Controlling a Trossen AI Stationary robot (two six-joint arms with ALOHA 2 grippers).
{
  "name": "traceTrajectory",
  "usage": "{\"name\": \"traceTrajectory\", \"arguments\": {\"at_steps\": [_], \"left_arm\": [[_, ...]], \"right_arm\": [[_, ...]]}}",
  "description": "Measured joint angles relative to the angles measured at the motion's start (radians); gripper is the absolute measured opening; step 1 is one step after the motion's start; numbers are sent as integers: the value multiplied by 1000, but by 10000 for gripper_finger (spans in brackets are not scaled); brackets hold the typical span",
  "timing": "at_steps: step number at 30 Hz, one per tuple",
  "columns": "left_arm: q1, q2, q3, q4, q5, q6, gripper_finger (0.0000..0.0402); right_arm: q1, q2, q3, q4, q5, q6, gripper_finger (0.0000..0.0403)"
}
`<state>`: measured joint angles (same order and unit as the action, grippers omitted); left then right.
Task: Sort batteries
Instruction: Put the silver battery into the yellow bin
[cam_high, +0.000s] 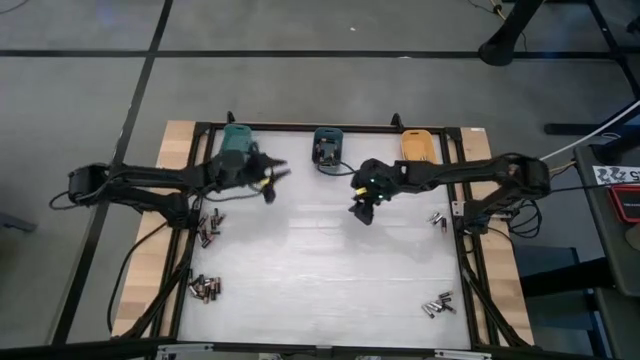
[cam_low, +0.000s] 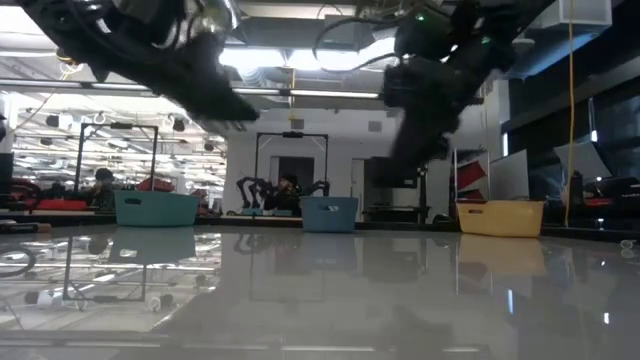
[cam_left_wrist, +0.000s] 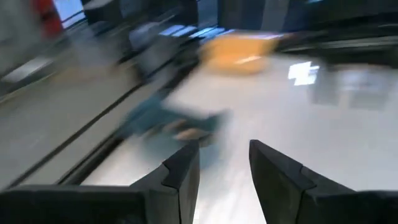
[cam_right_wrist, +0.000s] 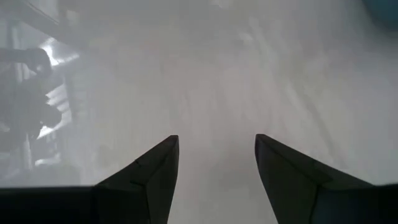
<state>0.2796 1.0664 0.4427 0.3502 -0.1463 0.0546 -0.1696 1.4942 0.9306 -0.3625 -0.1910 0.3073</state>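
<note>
Small dark batteries lie on the white table in loose clusters: at the left edge (cam_high: 208, 228), near left (cam_high: 205, 288), at the right edge (cam_high: 438, 220) and near right (cam_high: 438, 303). Along the far edge stand a teal bin (cam_high: 237, 140), a blue bin (cam_high: 327, 145) and an orange bin (cam_high: 417, 145). My left gripper (cam_high: 270, 178) hangs above the table just right of the teal bin; its fingers (cam_left_wrist: 224, 146) are open with nothing between them. My right gripper (cam_high: 360, 205) hangs over the table's middle, in front of the blue bin, open and empty (cam_right_wrist: 216, 140).
A black frame (cam_high: 330, 128) runs around the table, with wooden boards outside it at left and right. Cables trail along both side edges. In the low view the bins (cam_low: 329, 213) stand at the far edge, with the room behind them.
</note>
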Motion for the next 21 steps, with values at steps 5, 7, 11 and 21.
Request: {"name": "traceTrajectory", "arguments": {"at_steps": [5,7,11,21], "left_arm": [[-81,0,-11,78,128,94,129],[-98,6,-11,73,128,108,129],[-115,27,-11,59,128,146,129],[-116,28,-11,39,128,185,129]], "right_arm": [[0,-69,0,-398,3,237,211],[0,-75,0,-595,24,338,211],[-1,-71,-20,-881,50,560,211],[-61,-70,-129,-923,34,789,211]]}}
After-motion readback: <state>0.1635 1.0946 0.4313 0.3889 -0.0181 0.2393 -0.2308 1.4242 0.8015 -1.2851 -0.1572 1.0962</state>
